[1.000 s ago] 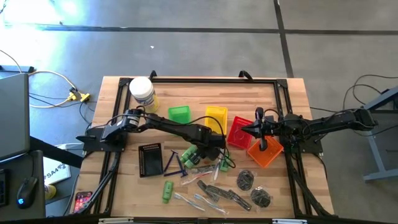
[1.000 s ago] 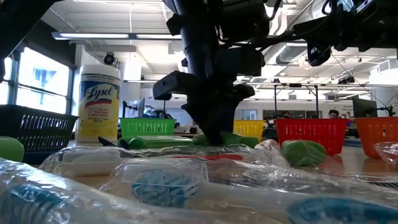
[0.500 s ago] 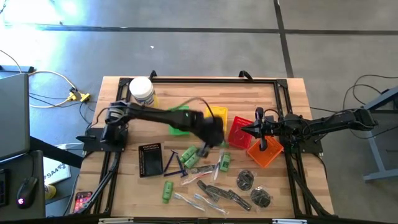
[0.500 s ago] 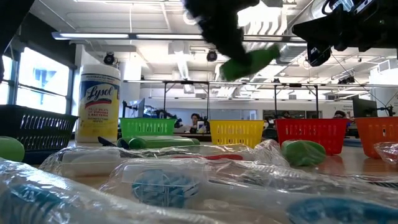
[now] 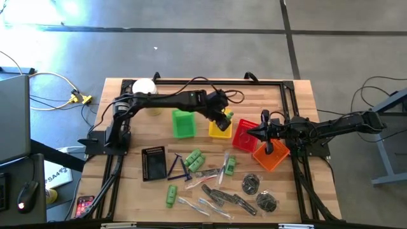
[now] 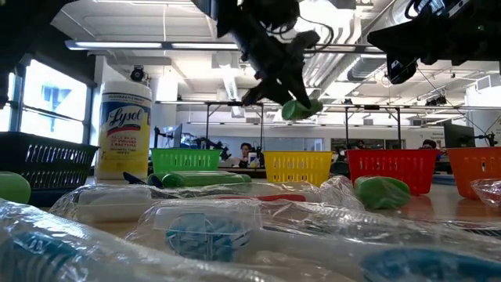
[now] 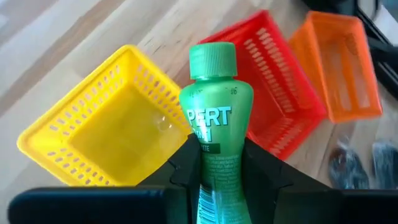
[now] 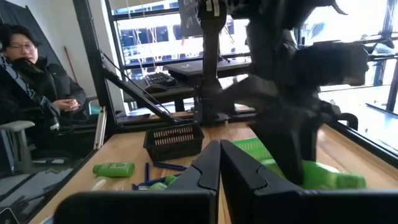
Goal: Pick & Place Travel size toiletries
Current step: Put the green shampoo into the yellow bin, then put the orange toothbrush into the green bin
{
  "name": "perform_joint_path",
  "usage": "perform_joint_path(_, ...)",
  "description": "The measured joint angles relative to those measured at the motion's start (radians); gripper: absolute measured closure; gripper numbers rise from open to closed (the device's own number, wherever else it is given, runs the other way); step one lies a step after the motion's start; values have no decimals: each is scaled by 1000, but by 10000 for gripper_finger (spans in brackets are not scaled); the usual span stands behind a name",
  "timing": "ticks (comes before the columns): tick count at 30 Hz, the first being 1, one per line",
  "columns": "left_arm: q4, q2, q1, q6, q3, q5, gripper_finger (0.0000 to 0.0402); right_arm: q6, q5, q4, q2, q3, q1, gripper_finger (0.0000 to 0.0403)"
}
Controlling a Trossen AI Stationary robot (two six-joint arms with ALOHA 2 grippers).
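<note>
Wooden table (image 5: 289, 191), toiletries lower centre; left gripper (image 5: 224, 119) clamps a green bottle (image 7: 214, 134) above the yellow basket (image 5: 219, 130); right gripper (image 8: 219, 163) closed; office behind.

The green bottle's (image 7: 214, 143) lower half is hidden between the left tool's (image 7: 214, 163) fingers.

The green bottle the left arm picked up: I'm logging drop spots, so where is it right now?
The green bottle is clamped in the left gripper, held in the air above the yellow basket, with the red basket just to its right in the high view.
</note>
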Motion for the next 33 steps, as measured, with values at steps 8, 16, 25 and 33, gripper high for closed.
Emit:
perform_joint_path(8,5,86,2,-165,0,-22,322,-1,-47,0,0,0,0,398)
perform_joint_path(16,14,120,2,-200,0,-21,314,-2,-52,-1,0,0,0,398)
perform_joint_path(25,14,120,2,-162,0,-14,232,-3,-52,-1,0,0,0,398)
perform_joint_path(33,6,116,2,-100,0,23,156,3,-52,-1,0,0,0,398)
